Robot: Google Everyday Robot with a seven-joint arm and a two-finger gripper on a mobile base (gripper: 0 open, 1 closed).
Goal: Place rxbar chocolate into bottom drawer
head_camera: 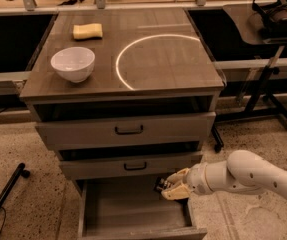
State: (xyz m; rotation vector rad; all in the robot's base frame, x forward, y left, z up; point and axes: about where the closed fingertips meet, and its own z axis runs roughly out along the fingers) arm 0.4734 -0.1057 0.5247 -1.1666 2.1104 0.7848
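The bottom drawer is pulled open under the cabinet, its inside a plain bare box. My gripper reaches in from the right on a white arm and hangs over the drawer's back right corner, just below the middle drawer. It is shut on a small dark object, the rxbar chocolate, of which only a dark end shows between the pale fingers.
A white bowl and a yellow sponge sit on the cabinet top, which bears a pale ring mark. Two upper drawers with black handles stand slightly ajar. A black stand with castors is at the right.
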